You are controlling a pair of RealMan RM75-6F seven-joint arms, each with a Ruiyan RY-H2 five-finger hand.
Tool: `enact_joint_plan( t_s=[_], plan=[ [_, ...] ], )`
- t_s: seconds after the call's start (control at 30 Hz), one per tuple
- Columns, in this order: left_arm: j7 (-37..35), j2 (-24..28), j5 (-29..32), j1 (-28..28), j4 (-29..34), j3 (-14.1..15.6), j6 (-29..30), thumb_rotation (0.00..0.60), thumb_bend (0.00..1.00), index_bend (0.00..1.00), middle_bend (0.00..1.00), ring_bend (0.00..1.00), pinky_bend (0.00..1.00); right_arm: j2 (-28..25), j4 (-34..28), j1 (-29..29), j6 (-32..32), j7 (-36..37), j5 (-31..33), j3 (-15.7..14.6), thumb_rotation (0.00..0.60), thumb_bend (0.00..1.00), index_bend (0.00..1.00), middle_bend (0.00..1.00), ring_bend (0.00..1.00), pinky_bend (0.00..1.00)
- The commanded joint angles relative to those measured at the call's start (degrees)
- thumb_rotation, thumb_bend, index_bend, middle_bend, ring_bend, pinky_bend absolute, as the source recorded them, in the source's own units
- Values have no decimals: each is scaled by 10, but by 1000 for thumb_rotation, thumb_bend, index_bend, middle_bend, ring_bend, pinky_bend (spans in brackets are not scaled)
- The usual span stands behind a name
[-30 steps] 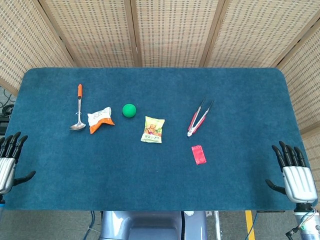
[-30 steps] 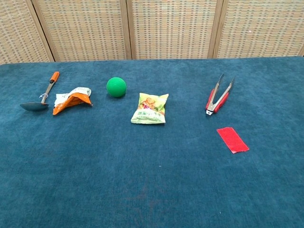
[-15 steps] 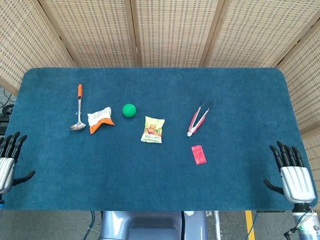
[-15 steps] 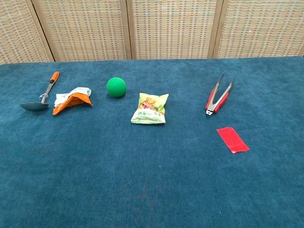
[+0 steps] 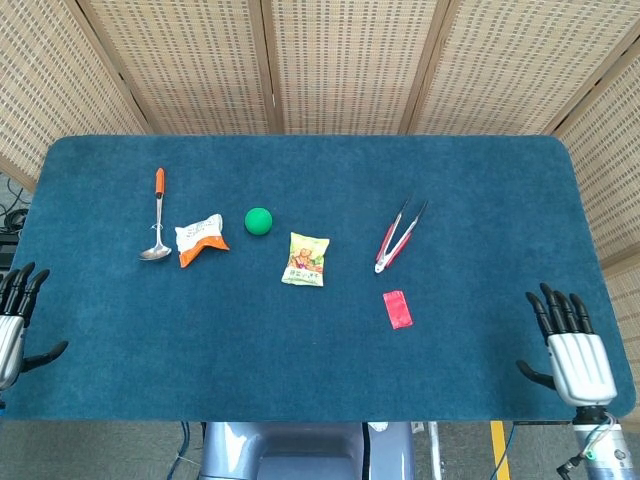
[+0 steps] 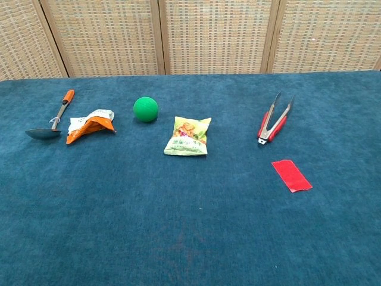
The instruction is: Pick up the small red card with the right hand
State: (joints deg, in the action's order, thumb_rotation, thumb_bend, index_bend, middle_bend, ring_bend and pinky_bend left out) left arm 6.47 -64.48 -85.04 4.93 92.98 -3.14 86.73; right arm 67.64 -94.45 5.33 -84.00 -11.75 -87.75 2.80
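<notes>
The small red card point(image 5: 397, 309) lies flat on the blue table, right of centre; the chest view shows the card point(image 6: 292, 175) at its right side. My right hand point(image 5: 571, 345) is at the table's front right corner, fingers spread and empty, well to the right of the card and nearer the front edge. At the front left edge, my left hand point(image 5: 15, 322) is also spread with nothing in it. Neither hand appears in the chest view.
Red-handled tongs point(image 5: 398, 236) lie just behind the card. A yellow snack packet point(image 5: 305, 259), a green ball point(image 5: 258, 221), an orange-and-white wrapper point(image 5: 200, 238) and an orange-handled spoon point(image 5: 157, 215) spread leftwards. A woven screen point(image 5: 330, 60) stands behind the table.
My right hand has shifted slightly left. The left hand is still at the front left edge. Objects on the table are unmoved.
</notes>
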Motion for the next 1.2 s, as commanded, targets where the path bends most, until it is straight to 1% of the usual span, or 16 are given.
enact_joint_plan(
  t_s=[0.03, 0.27, 0.4, 0.43, 0.5, 0.67, 0.8, 0.9, 1.2],
  plan=[
    [1, 0, -1, 0, 0, 0, -1, 600, 45, 0, 0, 0, 0, 16, -8, 12, 14, -20, -5, 0, 600, 182, 6, 0, 0, 0],
    [1, -2, -1, 2, -1, 1, -4, 600, 46, 0, 0, 0, 0, 57, -11, 37, 33, -66, -15, 8, 600, 182, 6, 0, 0, 0],
    [3, -4, 2, 3, -4, 1, -9, 600, 46, 0, 0, 0, 0, 101, -11, 64, 57, -110, -21, 17, 600, 182, 6, 0, 0, 0],
    [3, -5, 2, 4, -4, 2, -11, 600, 46, 0, 0, 0, 0, 122, -6, 80, 75, -122, -23, 21, 600, 182, 6, 0, 0, 0],
    [2, -6, 2, 5, -5, 2, -12, 600, 46, 0, 0, 0, 0, 159, 13, 97, 93, -142, -7, 33, 600, 182, 6, 0, 0, 0],
    [-4, -6, 5, 6, -8, 0, -15, 600, 46, 0, 0, 0, 0, 221, 52, 124, 123, -157, 20, 44, 600, 195, 6, 0, 0, 0],
    [-8, -6, 8, 7, -11, 0, -18, 600, 46, 0, 0, 0, 0, 260, 81, 142, 140, -166, 38, 52, 600, 208, 9, 0, 0, 0],
    [-11, -6, 10, 8, -12, -1, -21, 600, 47, 0, 0, 0, 0, 282, 102, 157, 155, -173, 51, 57, 600, 208, 12, 0, 0, 0],
    [-14, -8, 14, 9, -16, -2, -24, 600, 48, 0, 0, 0, 0, 308, 143, 185, 177, -172, 80, 73, 600, 208, 22, 0, 0, 0]
  ],
)
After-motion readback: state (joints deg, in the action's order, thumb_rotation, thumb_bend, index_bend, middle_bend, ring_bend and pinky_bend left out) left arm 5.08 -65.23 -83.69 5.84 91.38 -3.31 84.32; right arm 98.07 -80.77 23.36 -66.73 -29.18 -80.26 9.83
